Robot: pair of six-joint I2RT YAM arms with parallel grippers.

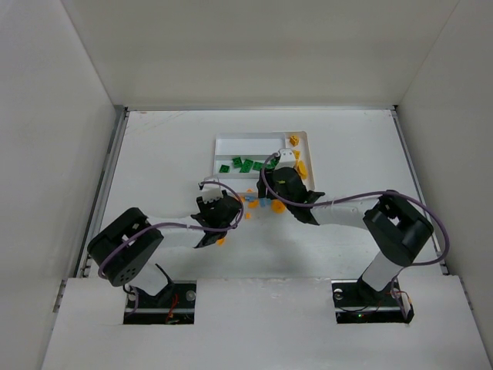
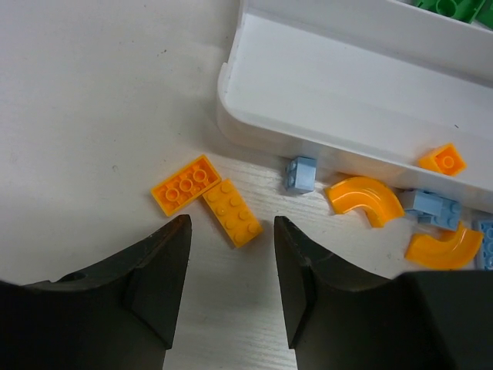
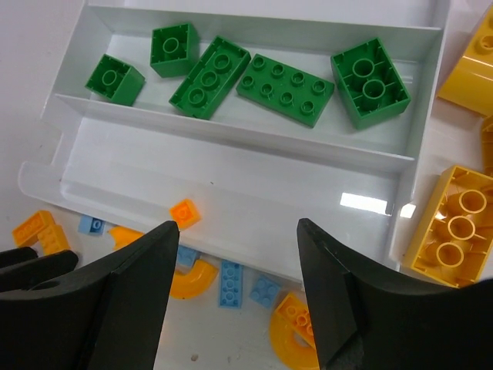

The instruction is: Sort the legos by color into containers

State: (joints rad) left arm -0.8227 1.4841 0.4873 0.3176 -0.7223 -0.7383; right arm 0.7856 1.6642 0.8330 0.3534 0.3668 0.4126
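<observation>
The white tray (image 1: pixel 231 139) holds several green legos (image 3: pixel 285 89) in its middle slot, and one small orange brick (image 3: pixel 185 213) lies in the near slot. Yellow bricks (image 3: pixel 454 231) sit at the tray's right end. Loose orange and light blue legos (image 1: pixel 258 203) lie on the table along the tray's near wall. My left gripper (image 2: pixel 231 231) is open and empty, just short of two flat orange plates (image 2: pixel 233 212). My right gripper (image 3: pixel 237 231) hangs open and empty over the near slot's edge, above two light blue plates (image 3: pixel 231 281).
Curved orange pieces (image 2: pixel 364 199) and a small light blue brick (image 2: pixel 301 173) lie against the tray wall (image 2: pixel 323 131). One orange piece (image 1: pixel 221 240) sits beside the left arm. White walls enclose the table on three sides.
</observation>
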